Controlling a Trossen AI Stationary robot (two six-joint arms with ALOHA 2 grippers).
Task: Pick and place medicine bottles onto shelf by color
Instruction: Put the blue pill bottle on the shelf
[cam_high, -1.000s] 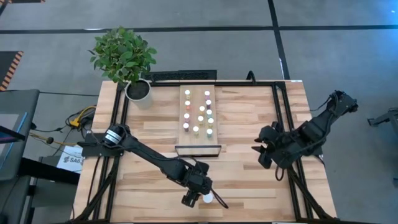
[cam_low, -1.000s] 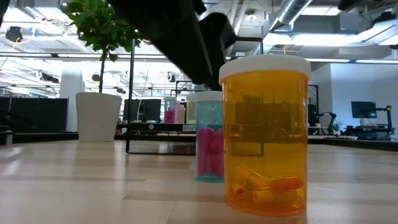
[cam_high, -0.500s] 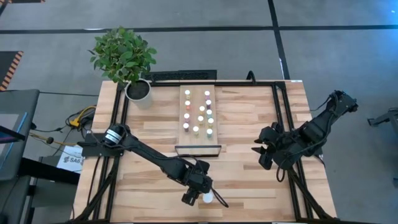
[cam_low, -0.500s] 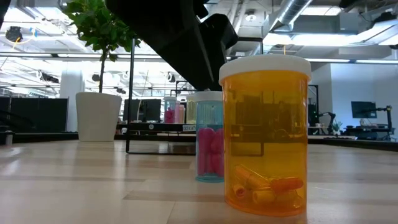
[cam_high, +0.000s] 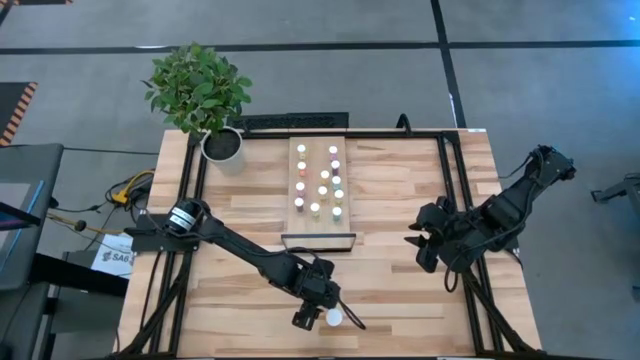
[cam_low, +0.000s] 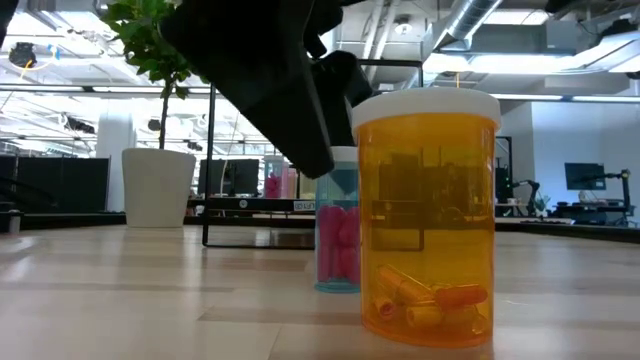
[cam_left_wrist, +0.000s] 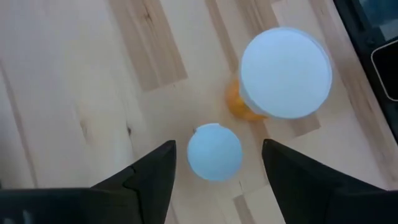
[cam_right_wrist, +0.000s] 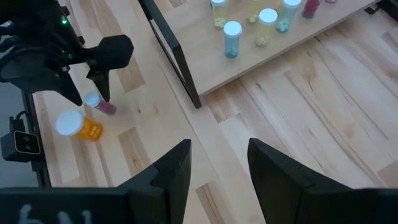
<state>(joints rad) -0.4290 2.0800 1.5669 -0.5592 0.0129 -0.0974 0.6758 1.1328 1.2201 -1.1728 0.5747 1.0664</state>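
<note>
A small teal-bodied bottle with pink pills and a white cap (cam_left_wrist: 214, 152) stands upright on the tabletop near the front edge. It also shows in the low view (cam_low: 339, 240). A bigger orange bottle (cam_low: 428, 215) with a white cap (cam_left_wrist: 285, 72) stands right beside it. My left gripper (cam_high: 313, 313) is open. It points down over the small bottle, one finger (cam_left_wrist: 152, 171) on either side of the cap, and I see no touch. My right gripper (cam_high: 424, 246) is open and empty at the table's right. The shelf (cam_high: 318, 150) holds several bottles.
The shelf's dark metal frame (cam_high: 318, 240) stands at its near end, between the shelf and the two loose bottles. A white plant pot (cam_high: 222, 146) with a green plant stands at the far left corner. Bare tabletop lies left and right of the loose bottles.
My left gripper has come down over the small pink-filled bottle, its fingers still apart; in the low view it now covers part of that bottle's cap. Both loose bottles stand where they were.
</note>
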